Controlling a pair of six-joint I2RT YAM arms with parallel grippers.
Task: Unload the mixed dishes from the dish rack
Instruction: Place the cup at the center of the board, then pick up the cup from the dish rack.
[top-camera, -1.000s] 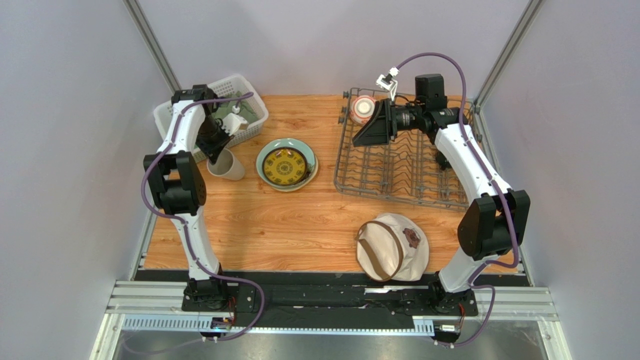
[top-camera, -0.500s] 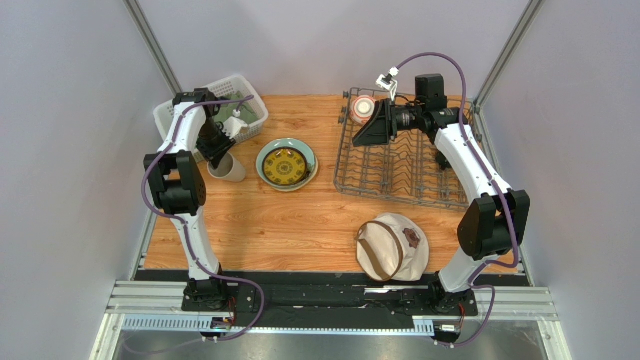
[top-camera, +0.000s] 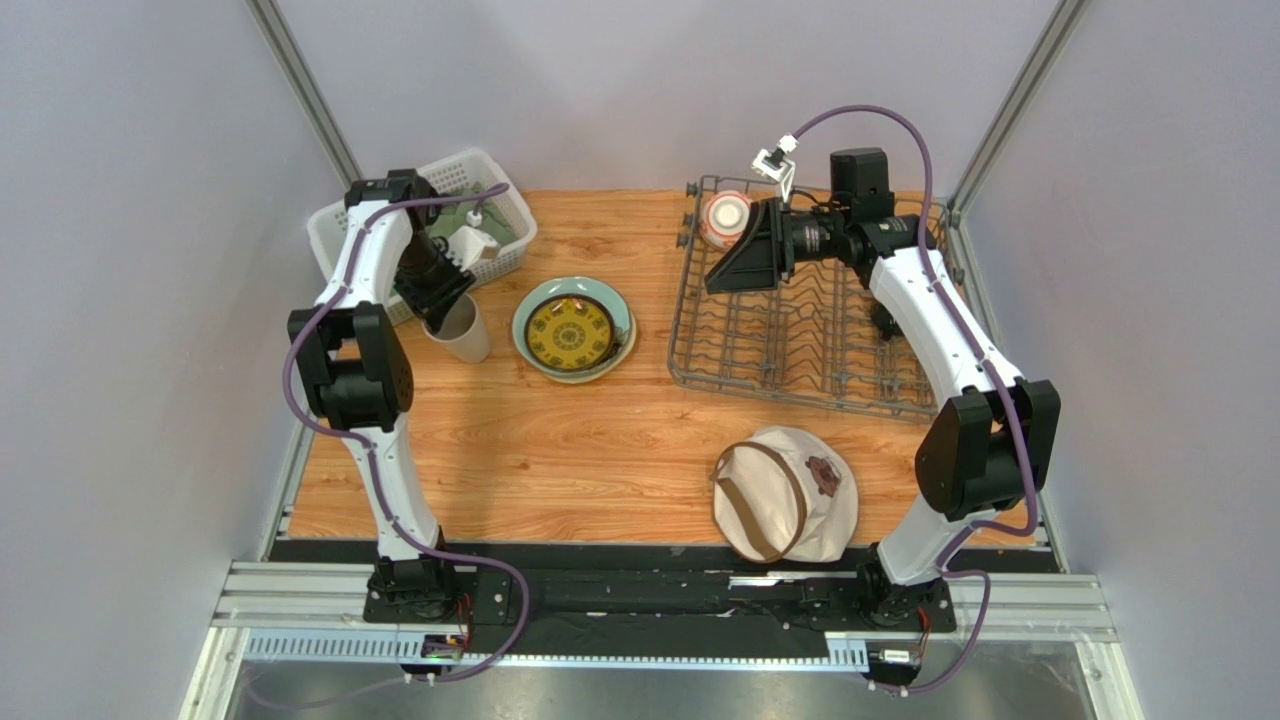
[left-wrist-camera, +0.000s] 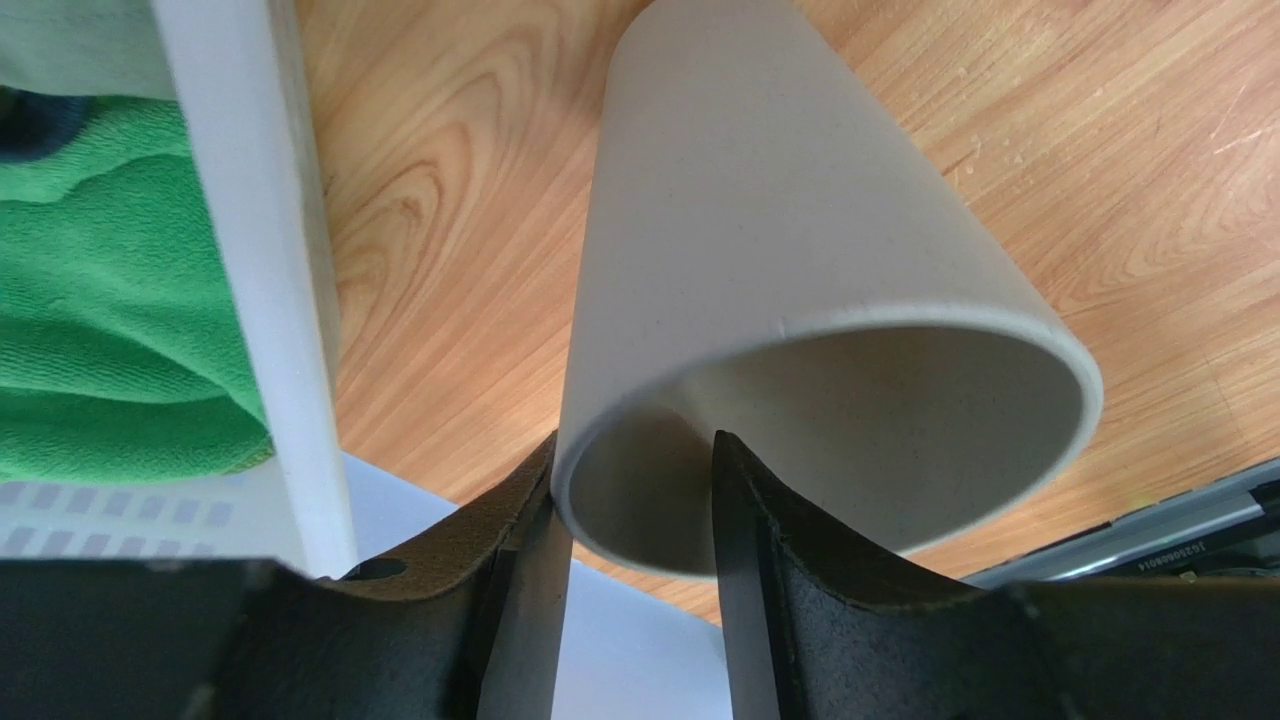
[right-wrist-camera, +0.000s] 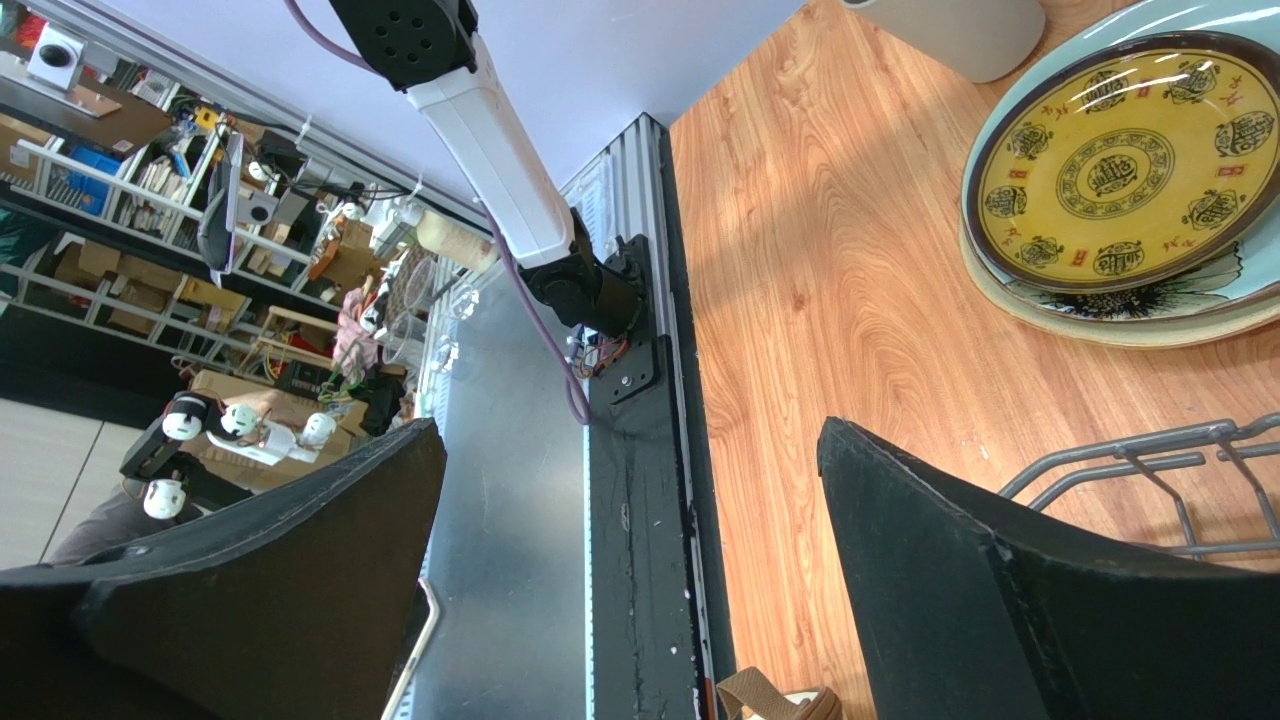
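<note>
Bright, even light, soft faint shadows, all 3 views sharp.

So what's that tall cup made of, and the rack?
The beige tumbler looks like ceramic or stoneware: matte, finely speckled, with a thick rim. It could be plastic, though. The dish rack looks like metal wire with a dark grey coating: thin, stiff bars.

No lettering can be read with certainty anywhere in the scene. The small dark yellow-patterned plate (right-wrist-camera: 1135, 165) carries round emblems resembling seal characters, too stylised to make out. A fine line of print on a grey strip (left-wrist-camera: 1187, 555) at the left wrist view's lower edge is too small to read.
</note>
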